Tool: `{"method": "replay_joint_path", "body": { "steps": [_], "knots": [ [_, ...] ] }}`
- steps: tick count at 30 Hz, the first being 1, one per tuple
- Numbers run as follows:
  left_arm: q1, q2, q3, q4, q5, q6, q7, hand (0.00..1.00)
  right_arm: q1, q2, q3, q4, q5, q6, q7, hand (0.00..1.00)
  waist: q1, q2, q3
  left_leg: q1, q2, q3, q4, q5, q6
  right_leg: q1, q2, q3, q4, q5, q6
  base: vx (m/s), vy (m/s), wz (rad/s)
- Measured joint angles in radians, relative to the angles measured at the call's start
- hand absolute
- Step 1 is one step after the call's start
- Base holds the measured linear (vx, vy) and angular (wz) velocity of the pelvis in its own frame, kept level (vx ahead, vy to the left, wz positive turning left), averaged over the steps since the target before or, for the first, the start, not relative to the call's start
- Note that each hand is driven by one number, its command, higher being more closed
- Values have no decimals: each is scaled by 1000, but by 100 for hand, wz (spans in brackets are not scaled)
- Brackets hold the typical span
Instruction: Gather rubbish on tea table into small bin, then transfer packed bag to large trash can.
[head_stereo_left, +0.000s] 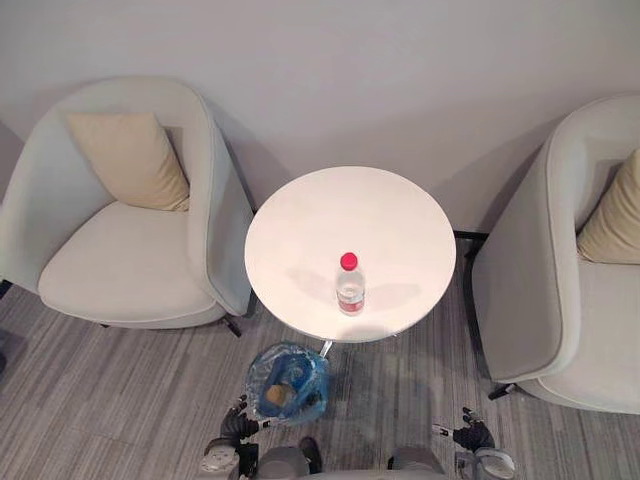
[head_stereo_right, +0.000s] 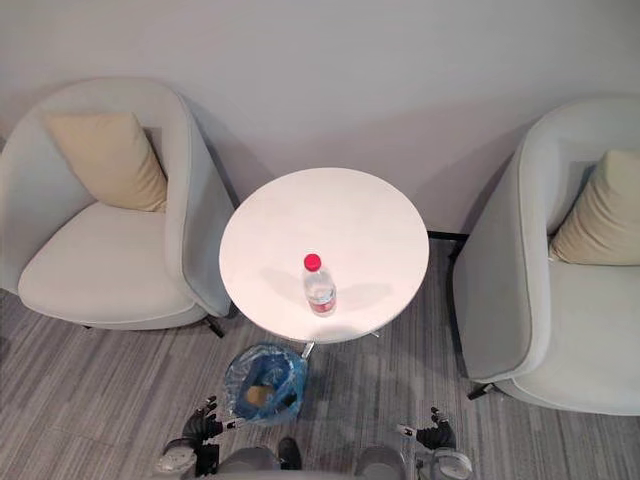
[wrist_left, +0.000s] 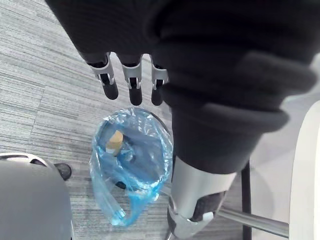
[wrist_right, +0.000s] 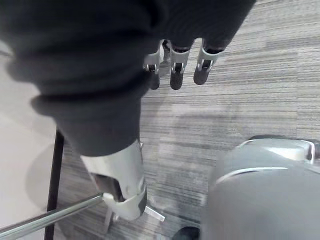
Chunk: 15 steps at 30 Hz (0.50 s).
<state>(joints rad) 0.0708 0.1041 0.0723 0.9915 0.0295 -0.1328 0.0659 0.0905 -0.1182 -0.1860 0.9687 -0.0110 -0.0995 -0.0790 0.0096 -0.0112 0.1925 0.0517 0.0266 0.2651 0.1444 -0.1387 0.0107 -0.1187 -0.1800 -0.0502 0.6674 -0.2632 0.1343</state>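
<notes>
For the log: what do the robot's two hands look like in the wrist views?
The left hand and right hand match: a dark ribbed cover over back and wrist, a row of silver fingers with dark rounded tips, and a thicker silver-grey thumb set apart.

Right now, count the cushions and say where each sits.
2. One cushion leans in the left armchair; the other cushion in the right armchair, partly out of frame.

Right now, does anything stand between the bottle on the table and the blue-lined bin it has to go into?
Nothing visible does. The bottle stands alone near the front edge of the table; the bin sits open-topped on the floor just past that edge, by the left hand.
</notes>
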Motion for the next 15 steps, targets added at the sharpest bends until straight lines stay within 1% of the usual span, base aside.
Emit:
{"method": "replay_joint_path", "body": {
  "steps": [1,2,3,4,5,6,7,8,9,10,13,14,15],
  "knots": [
    [-3,-1,0,0,0,0,1,0,18,2,1,0,0,0,7,0,3,-5,-2,6,16,-15,7,-1,-7,-21,34,49,-29,-36,-26,164,-31,60],
    [2,5,1,0,0,0,1,0,21,2,0,-1,0,0,13,0,3,-3,-1,7,26,-32,12,-1,-11,-45,64,85,-83,-41,-40,169,-58,53],
    [4,9,2,0,0,-1,1,0,25,2,0,-1,0,0,14,0,3,-12,-2,8,24,-43,15,-1,-15,-48,76,93,-136,-30,-46,176,-95,60],
    [5,21,8,-1,0,-3,0,0,36,5,0,-1,1,0,14,0,3,-46,-15,8,11,-62,27,-10,-31,-42,72,99,-247,66,-65,198,-108,50],
    [-2,9,19,5,0,1,2,0,40,2,-2,10,1,1,14,0,5,-37,-20,9,17,-84,41,-21,-48,-28,82,87,-252,64,-62,252,-125,36],
    [7,-5,20,4,0,-3,0,0,35,-9,-3,10,1,-1,14,0,8,-20,-32,9,35,-88,40,-22,-54,-11,91,85,-271,66,-66,212,-90,15],
    [9,-11,22,4,0,-3,0,0,30,-10,-2,9,1,-1,14,0,7,-13,-34,11,45,-88,36,-23,-56,-4,96,83,-283,66,-66,171,-76,-1],
    [11,-22,22,4,0,-3,0,0,23,-7,-2,6,2,-3,15,0,6,0,-38,15,49,-92,29,-23,-56,8,107,78,-302,71,-73,107,-53,2],
    [12,-31,21,5,0,-3,0,0,23,-4,-2,6,2,-3,16,0,6,6,-40,16,56,-98,29,-23,-56,18,112,71,-318,75,-78,107,-73,5],
    [13,-40,21,5,0,-3,0,0,28,-1,-2,8,2,-2,16,0,6,10,-42,23,62,-101,28,-23,-56,35,118,65,-335,77,-81,91,-63,8],
    [15,-44,19,10,0,-3,-1,0,43,-3,-2,10,2,-2,14,0,3,9,-44,44,68,-128,9,-21,-60,83,124,47,-377,84,-84,49,-36,15],
    [15,-44,18,11,0,-3,0,0,45,-7,-2,10,1,-2,13,0,4,9,-45,51,68,-130,-7,-14,-70,97,125,41,-402,97,-84,14,16,14],
    [15,-43,17,11,0,-3,0,0,43,-9,-1,9,1,-3,13,0,5,9,-47,50,68,-134,-8,-13,-71,98,125,39,-418,107,-82,18,39,9]
  ]
}}
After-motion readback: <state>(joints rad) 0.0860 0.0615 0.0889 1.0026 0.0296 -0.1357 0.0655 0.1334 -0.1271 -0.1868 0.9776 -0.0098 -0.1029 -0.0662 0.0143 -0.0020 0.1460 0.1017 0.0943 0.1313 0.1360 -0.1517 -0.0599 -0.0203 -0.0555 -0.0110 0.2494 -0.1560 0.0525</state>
